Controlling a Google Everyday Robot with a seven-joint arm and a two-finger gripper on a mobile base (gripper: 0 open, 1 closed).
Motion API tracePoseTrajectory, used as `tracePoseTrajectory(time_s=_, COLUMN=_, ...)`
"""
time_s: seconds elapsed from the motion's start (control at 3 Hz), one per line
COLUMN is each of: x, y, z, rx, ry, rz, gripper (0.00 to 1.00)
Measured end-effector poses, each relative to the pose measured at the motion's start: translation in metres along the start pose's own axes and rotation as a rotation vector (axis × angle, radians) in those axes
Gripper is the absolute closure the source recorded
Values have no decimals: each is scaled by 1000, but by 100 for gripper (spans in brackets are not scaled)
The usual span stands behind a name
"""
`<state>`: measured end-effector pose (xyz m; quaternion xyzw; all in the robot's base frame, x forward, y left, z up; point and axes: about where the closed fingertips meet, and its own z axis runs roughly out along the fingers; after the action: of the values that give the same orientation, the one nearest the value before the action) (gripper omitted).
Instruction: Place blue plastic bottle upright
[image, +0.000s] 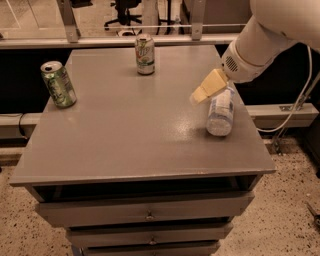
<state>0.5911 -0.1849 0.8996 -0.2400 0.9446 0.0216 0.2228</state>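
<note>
Clear, faintly bluish plastic: the bottle lies on its side on the grey table, close to the right edge, its length running roughly front to back. The gripper hangs just over the bottle's far end, slightly to its left. Whether it is parted or closed cannot be told, and it appears to hold nothing (the bottle rests on the tabletop).

Risks noted: a round body on a smooth top is likely to roll if nudged sideways, and a glancing contact could send it over the near edge. A grip taken too close to one end may let it slip while tilting. The green can and the white-and-green can stand well apart.
</note>
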Motion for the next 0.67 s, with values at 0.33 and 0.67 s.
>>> tracePoseTrajectory(time_s=0.33, x=-18, y=-8, z=39, rx=-24, ry=-12, rz=200, gripper=0)
tracePoseTrajectory(time_s=0.67, x=-23, y=-13, z=61, rx=-22, ry=7, rz=299, gripper=0)
